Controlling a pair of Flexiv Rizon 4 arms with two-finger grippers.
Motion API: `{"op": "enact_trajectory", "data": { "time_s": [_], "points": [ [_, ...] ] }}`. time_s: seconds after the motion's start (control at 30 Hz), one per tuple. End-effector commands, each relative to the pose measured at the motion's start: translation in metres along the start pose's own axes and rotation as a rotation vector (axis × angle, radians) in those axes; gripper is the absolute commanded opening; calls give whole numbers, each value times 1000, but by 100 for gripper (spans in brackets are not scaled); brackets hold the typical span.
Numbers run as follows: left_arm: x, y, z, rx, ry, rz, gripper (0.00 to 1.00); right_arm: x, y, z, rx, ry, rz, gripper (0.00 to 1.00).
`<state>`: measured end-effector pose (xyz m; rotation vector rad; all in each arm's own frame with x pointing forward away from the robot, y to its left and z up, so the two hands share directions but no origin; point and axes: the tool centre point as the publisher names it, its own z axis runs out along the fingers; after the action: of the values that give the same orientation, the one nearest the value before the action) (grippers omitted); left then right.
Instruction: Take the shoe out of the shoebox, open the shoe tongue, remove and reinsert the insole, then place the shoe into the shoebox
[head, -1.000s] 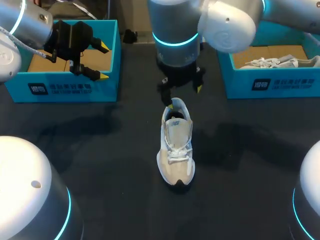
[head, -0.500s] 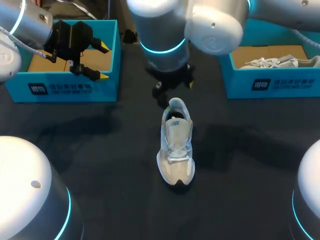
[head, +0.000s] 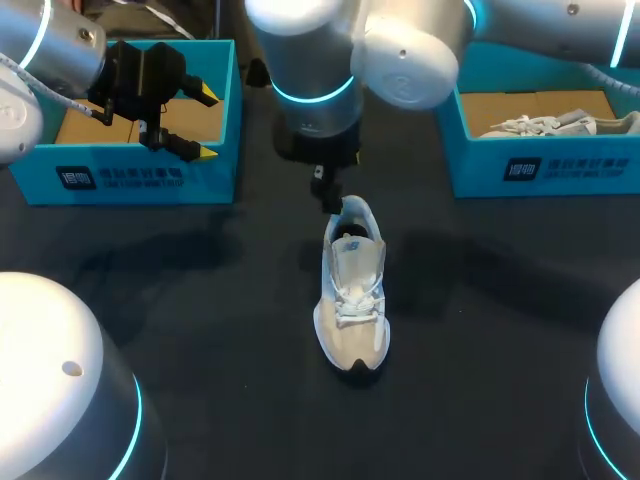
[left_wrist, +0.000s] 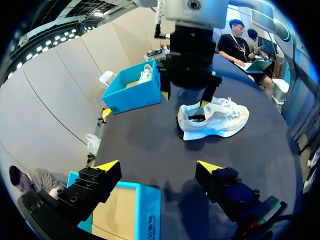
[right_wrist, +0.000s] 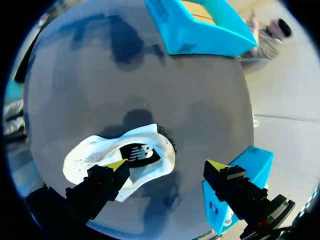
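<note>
A pale beige and white shoe (head: 352, 290) lies upright in the middle of the dark table, its toe toward the near edge. My right arm reaches past the middle, and my right gripper (head: 328, 195) hangs open just above the shoe's heel. In the right wrist view the heel opening of the shoe (right_wrist: 120, 160) lies below and between the yellow tips of the gripper (right_wrist: 166, 164), untouched. My left gripper (head: 190, 122) stays open over the empty blue shoebox (head: 150, 175) at the back left. From the left wrist view, the gripper (left_wrist: 159, 166) faces the shoe (left_wrist: 215, 117) from afar.
A second blue shoebox (head: 540, 165) at the back right holds another pale shoe (head: 555, 125). Bare dark tabletop surrounds the shoe on all sides. The rounded arm bases fill both near corners.
My right arm has swung to the left over the shoe's heel and turned its wrist. The shoe and my left arm have not moved.
</note>
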<state>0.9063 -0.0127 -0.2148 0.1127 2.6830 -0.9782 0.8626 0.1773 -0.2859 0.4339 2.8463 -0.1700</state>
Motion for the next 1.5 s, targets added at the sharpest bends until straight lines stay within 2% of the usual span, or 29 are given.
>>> {"op": "enact_trajectory", "data": {
  "time_s": [0.03, 0.13, 0.2, 0.33, 0.6, 0.8, 0.97, 1.07, 1.1, 1.37, 1.47, 1.5],
  "points": [
    [0, 0, 0, -3, 2, 0, 100, -4, 0, 19, -1, 7, -44, 100],
    [0, 0, 0, -3, 2, 0, 100, -4, -1, 31, 10, -16, -84, 100],
    [0, 0, 0, -3, 2, 0, 100, -5, -2, 37, -17, -25, -112, 100],
    [0, 0, 0, -3, 2, 0, 100, -8, -4, 49, -20, -29, -151, 100],
    [0, 0, 0, -3, 2, 0, 100, -13, -9, 75, -52, 8, -170, 100],
    [0, 0, 0, -3, 2, 0, 100, -15, -7, 86, -66, 15, -191, 98],
    [0, 0, 0, -3, 2, 0, 100, -14, -4, 91, -62, 24, -215, 78],
    [0, 0, 0, -3, 2, 0, 100, -13, -3, 93, -62, 31, -221, 53],
    [0, 0, 0, -3, 2, 0, 100, -13, -2, 94, -59, 33, -224, 49],
    [0, 0, 0, -3, 2, 0, 100, -10, -2, 99, -49, 42, -227, 44],
    [0, 0, 0, -3, 2, 0, 100, -9, -2, 100, -45, 43, -222, 35],
    [0, 0, 0, -3, 2, 0, 100, -9, -2, 100, -44, 42, -220, 27]
  ]
}}
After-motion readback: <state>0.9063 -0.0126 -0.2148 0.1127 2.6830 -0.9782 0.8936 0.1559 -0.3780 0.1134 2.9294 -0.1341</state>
